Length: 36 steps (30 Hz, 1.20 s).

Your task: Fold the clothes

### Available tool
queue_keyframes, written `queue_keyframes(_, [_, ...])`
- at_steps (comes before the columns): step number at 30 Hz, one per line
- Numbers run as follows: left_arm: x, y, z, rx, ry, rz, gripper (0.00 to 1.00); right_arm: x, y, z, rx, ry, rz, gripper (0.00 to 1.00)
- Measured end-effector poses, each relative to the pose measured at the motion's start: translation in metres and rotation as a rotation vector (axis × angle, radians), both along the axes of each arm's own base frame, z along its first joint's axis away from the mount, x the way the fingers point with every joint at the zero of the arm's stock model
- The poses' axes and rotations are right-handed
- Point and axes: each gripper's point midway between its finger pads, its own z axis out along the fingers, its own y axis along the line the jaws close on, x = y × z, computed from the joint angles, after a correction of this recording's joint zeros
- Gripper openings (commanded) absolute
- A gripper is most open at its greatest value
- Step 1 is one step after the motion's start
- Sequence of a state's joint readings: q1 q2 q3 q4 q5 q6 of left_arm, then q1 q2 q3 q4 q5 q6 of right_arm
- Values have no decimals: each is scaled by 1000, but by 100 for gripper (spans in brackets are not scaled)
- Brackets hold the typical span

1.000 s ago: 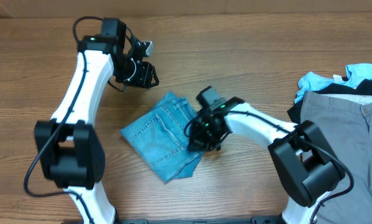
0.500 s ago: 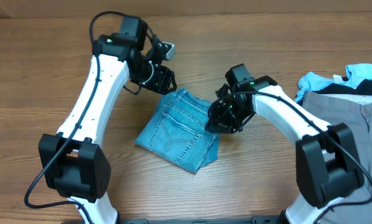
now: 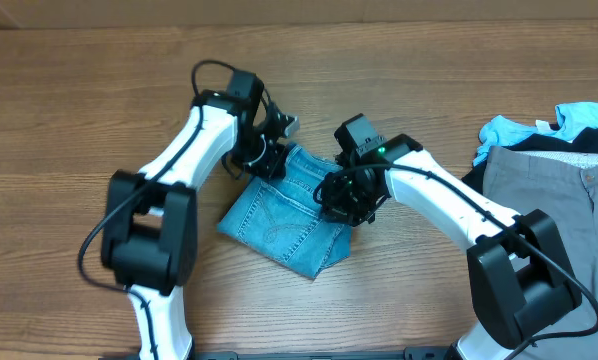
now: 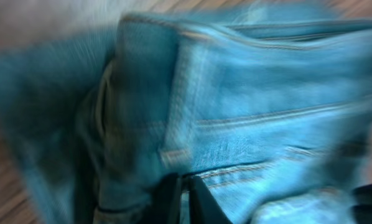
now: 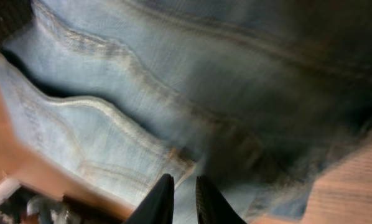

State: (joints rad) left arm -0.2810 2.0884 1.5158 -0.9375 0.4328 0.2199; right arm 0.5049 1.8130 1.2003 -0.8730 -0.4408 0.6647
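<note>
The light-blue denim jeans (image 3: 279, 215) lie folded into a small packet at the table's middle, a stitched back pocket facing up. My left gripper (image 3: 270, 157) is at the packet's upper left corner; in the blurred left wrist view its fingers (image 4: 183, 186) are shut and rest on the denim (image 4: 267, 93). My right gripper (image 3: 341, 198) is at the packet's upper right edge; its fingers (image 5: 185, 186) are nearly together, over the denim (image 5: 173, 74) but not holding it. Both grippers face each other across the top of the packet.
A pile of other garments lies at the right edge: grey trousers (image 3: 554, 205), a sky-blue piece (image 3: 514, 130) and a black piece (image 3: 589, 142). Bare wooden table (image 3: 69, 120) surrounds the jeans.
The jeans packet was dragged to the right and turned, then stayed put. My left arm swung right and down onto its upper left corner. My right gripper moved slightly right over the packet's edge.
</note>
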Motion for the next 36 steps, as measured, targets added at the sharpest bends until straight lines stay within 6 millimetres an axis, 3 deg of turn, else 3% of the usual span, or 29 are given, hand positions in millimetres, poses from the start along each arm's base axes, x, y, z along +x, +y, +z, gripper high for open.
queue_keyframes(2, [-2,0,-15,3,37,12,4,-2,-6,-14,-22,-3,-30,17])
queue_keyframes(5, [1,3,-15,10,50,59,4,-9,-12,-35,-30,1,-81,12])
queue_keyframes(13, [4,10,-8,24,95,115,7,-24,-29,-42,-25,93,-178,7])
queue_keyframes(15, [7,19,-2,51,105,134,8,-25,-32,-42,-25,101,-175,7])
queue_keyframes(20, [38,59,25,119,46,225,19,-31,-41,-39,-36,100,-124,8])
queue_keyframes(23, [46,79,44,142,25,269,29,-32,-47,-30,-41,78,-102,11])
queue_keyframes(26, [38,84,69,137,15,279,41,-24,-48,-10,-17,4,-71,14])
queue_keyframes(31, [7,74,105,115,54,259,43,-4,-36,38,83,-176,-21,23])
queue_keyframes(36, [-18,62,113,119,133,251,43,8,-21,63,183,-280,24,27])
